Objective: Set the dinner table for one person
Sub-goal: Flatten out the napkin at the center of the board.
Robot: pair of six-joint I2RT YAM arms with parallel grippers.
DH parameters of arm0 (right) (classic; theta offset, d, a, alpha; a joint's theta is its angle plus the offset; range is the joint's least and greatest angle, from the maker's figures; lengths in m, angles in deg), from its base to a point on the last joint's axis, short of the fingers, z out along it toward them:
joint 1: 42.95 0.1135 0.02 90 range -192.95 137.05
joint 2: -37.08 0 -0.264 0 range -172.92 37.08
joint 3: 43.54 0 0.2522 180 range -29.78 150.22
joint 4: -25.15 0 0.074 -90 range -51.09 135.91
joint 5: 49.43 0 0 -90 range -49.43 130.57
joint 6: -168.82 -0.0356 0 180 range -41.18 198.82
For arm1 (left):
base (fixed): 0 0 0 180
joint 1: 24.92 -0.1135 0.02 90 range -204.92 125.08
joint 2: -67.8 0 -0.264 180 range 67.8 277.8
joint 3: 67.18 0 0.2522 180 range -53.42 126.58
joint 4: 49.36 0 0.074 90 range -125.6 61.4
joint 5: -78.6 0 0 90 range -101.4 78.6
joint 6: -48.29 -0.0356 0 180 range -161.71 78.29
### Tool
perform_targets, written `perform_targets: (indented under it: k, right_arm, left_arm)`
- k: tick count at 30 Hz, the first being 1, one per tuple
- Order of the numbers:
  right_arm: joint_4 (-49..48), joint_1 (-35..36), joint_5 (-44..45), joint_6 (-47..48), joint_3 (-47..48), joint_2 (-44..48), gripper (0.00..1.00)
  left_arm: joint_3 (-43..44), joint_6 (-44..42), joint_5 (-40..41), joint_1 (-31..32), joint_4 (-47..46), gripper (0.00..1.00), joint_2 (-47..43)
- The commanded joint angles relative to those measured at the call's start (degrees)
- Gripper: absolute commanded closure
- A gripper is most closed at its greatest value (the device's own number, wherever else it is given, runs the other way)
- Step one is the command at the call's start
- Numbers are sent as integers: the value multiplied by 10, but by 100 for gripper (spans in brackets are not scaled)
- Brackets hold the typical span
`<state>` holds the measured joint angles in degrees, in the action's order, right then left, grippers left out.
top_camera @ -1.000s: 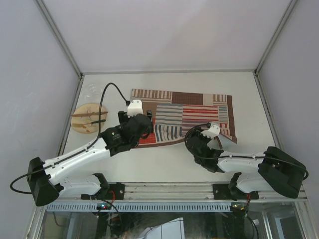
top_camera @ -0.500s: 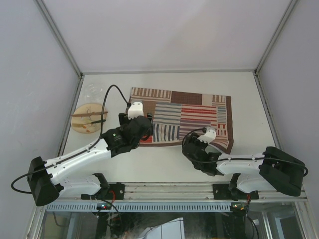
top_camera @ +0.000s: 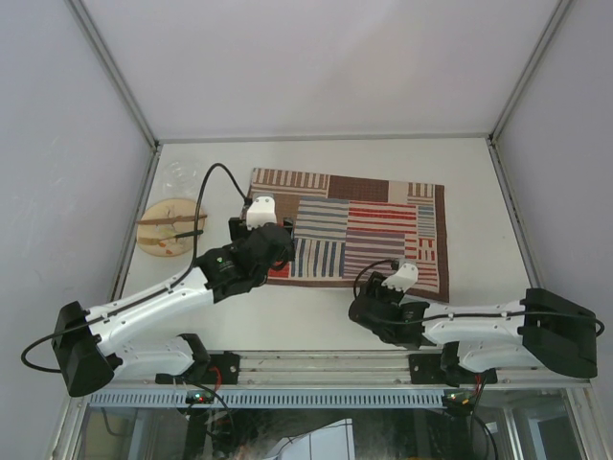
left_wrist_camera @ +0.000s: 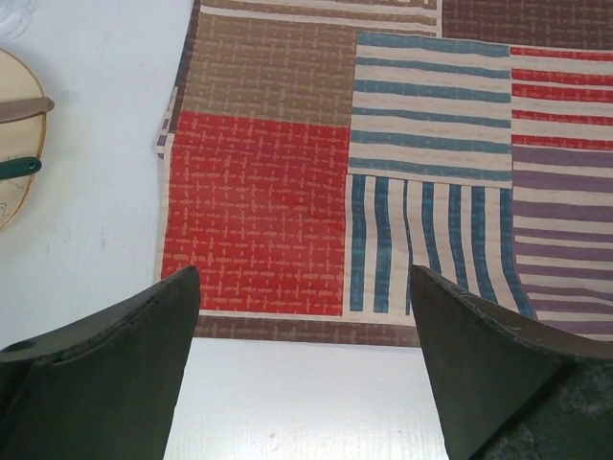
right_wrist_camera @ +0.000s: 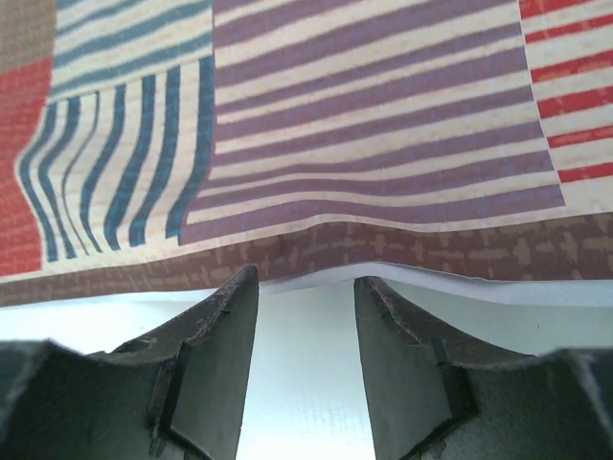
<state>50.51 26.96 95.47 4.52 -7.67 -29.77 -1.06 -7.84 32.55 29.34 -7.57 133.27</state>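
Note:
The striped patchwork placemat (top_camera: 350,225) lies spread flat on the white dinner table (top_camera: 306,321). My left gripper (top_camera: 271,261) hovers over the mat's near left corner. In the left wrist view it (left_wrist_camera: 302,287) is wide open and empty, over the mat's near edge (left_wrist_camera: 259,192) and bare table (left_wrist_camera: 297,402). My right gripper (top_camera: 388,290) sits low at the mat's near edge. In the right wrist view it (right_wrist_camera: 306,278) is open, its tips just short of the slightly raised edge of the mat (right_wrist_camera: 364,115), and it holds nothing.
A round wooden plate (top_camera: 170,230) with utensils across it lies left of the mat, also in the left wrist view (left_wrist_camera: 10,144). A clear glass (top_camera: 178,173) stands behind it. Aluminium rails edge the table.
The mat's near right edge, lifted and folded a second ago, now lies nearly flat. My right gripper has drawn back toward the near edge. The left arm has barely moved.

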Motion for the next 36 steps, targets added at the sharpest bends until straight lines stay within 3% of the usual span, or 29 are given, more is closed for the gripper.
perform_targets:
  k: [1, 11, 19, 33, 36]
  right_arm:
    - [22, 14, 12, -36, 21, -26, 55]
    - [91, 24, 32, -108, 32, -43, 55]
    - [84, 29, 74, -131, 28, -68, 55]
    - [-48, -4, 112, -16, 28, -91, 55]
    - [-93, -17, 106, 13, 28, -101, 61]
  left_arm:
    - [-16, -1, -5, 1, -22, 6, -13]
    - [-46, 15, -29, 1, -19, 7, -26]
    - [-78, 29, -40, 3, -9, 7, -49]
    - [-84, 38, -46, 6, -9, 7, -40]
    - [-86, 40, -51, 8, -7, 7, -35]
